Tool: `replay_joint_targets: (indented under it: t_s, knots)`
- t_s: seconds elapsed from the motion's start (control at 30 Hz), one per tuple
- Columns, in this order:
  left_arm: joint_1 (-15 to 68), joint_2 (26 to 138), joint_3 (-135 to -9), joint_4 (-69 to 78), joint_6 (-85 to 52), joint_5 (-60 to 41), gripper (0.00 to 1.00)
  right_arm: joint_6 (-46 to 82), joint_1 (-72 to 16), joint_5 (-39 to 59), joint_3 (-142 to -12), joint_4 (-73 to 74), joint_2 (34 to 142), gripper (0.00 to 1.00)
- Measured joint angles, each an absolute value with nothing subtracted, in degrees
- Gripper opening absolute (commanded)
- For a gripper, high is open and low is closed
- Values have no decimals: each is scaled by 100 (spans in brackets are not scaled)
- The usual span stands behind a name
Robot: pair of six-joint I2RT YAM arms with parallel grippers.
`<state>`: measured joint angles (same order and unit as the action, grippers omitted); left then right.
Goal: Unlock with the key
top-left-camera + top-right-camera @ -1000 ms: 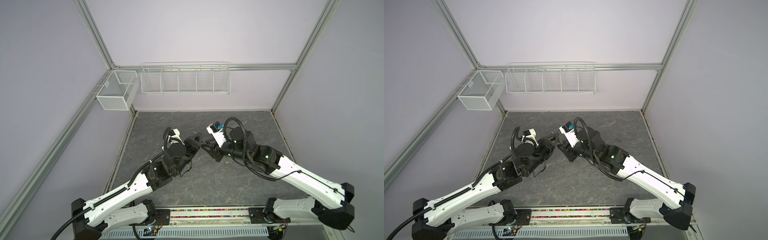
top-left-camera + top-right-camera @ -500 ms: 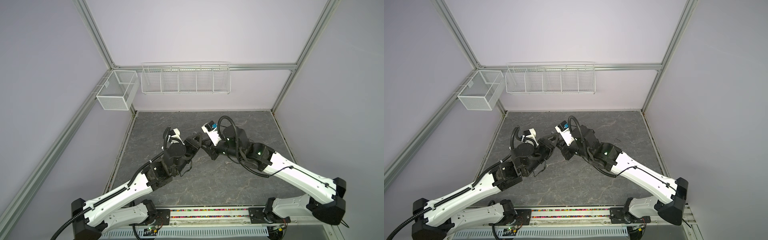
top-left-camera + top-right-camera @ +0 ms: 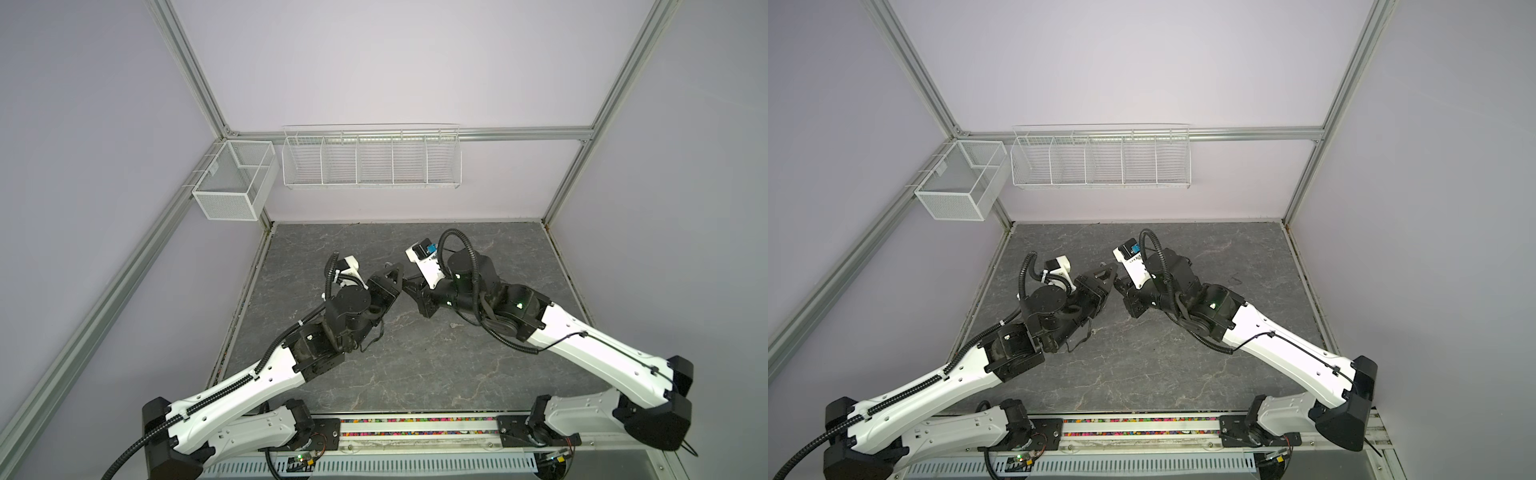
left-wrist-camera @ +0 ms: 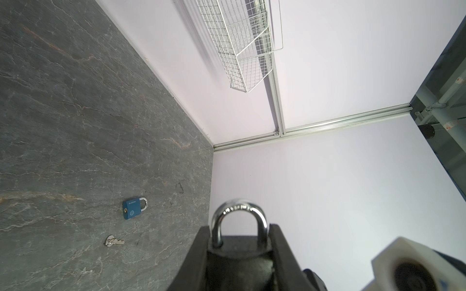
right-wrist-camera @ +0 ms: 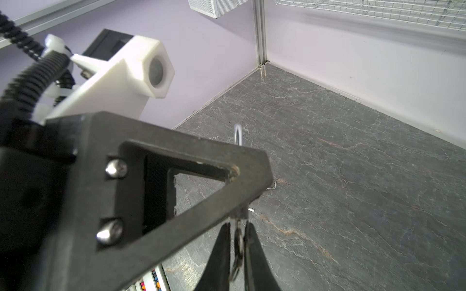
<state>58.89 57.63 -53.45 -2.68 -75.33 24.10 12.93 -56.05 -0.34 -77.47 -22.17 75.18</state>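
The left gripper (image 4: 239,230) clamped the lock (image 4: 239,254) by its body to steady it. The right gripper (image 5: 238,234) pinched the key (image 5: 238,239) close to it, probably for insertion.

Overhead stereo pair, close wrist views

Left arm (image 3: 266,374) and right arm (image 3: 582,345) wear white shells on the long links, black at the joints (image 3: 349,303) and at the 6 o'clock bases (image 3: 538,417). A ribbed black hose (image 3: 330,270) loops over each wrist beside a white camera housing (image 3: 350,266). The left gripper (image 3: 394,272) shows a black triangular finger (image 5: 191,151) with two silver screws (image 5: 116,168).
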Motion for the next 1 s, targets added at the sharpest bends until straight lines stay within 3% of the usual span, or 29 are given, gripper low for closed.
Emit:
replay_joint_targets:
  t_s: [0.33,0.53,0.73,0.93,1.0]
  knots:
    - [5778,5531,-4912,454,-7607,2067,0,2333,-5273,1026,-7422,-1653,7325,6]
    - [5651,5494,-4873,554,-7605,1872,0,2545,-5240,1055,-7417,-1651,7323,9]
    - [5306,5529,-5116,-180,-6650,1778,0,1909,-5481,425,-7572,-2281,7196,56]
    - [5266,5505,-4904,-134,-4366,1850,0,1435,-5494,-443,-7640,-3026,6670,86]
    - [5266,5498,-4523,233,-3529,1756,0,1358,-5483,-567,-7881,-3361,6702,91]
